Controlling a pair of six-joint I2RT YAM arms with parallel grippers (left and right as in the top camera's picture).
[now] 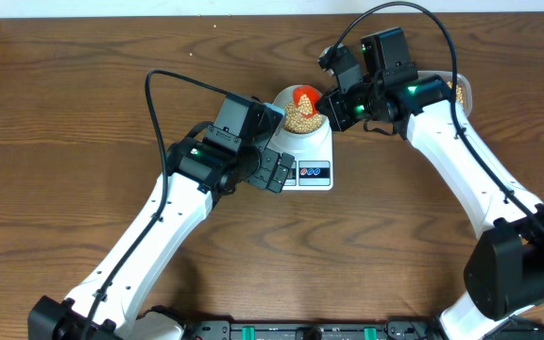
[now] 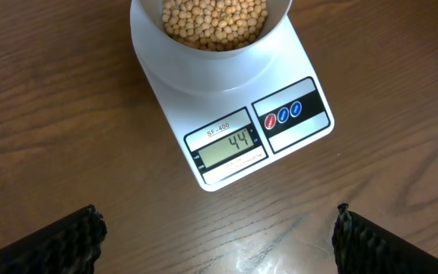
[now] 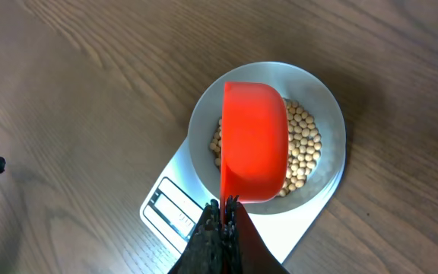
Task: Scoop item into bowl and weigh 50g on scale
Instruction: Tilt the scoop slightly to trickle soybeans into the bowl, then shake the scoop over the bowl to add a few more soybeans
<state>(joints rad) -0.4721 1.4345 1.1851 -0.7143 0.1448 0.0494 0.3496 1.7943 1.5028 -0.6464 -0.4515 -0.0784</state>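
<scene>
- The white scale [image 2: 166, 84] sits flat on the brown wood counter [image 1: 83, 94]; it is in the middle, between the two arms.
- The pale bowl [image 3: 329, 114] stands on top of the scale; it covers the back part of the scale, and the front edge sticks out.
- Lots of small round tan beans [image 2: 215, 19] lie in the bowl in a thick heap.
- The little screen [image 2: 230, 144] on the front of the scale shows 44; next to it are three round buttons [image 2: 284, 116], one red and two blue.
- The right tool [image 3: 223, 221] is closed tight on the handle of a red scoop [image 3: 255, 141]; the scoop hangs over the bowl, tipped so that its round back faces the wrist camera; I cannot tell if any beans are in it.
- The left tool [image 2: 217, 209] is open wide, with its two black fingers [image 2: 67, 243] far apart; it holds nothing; it is just in front of the scale, on the screen side, and does not touch it.
- A bit of a pale tub [image 1: 465, 93] with tan beans peeks out behind the right arm; the arm hides most of it.
</scene>
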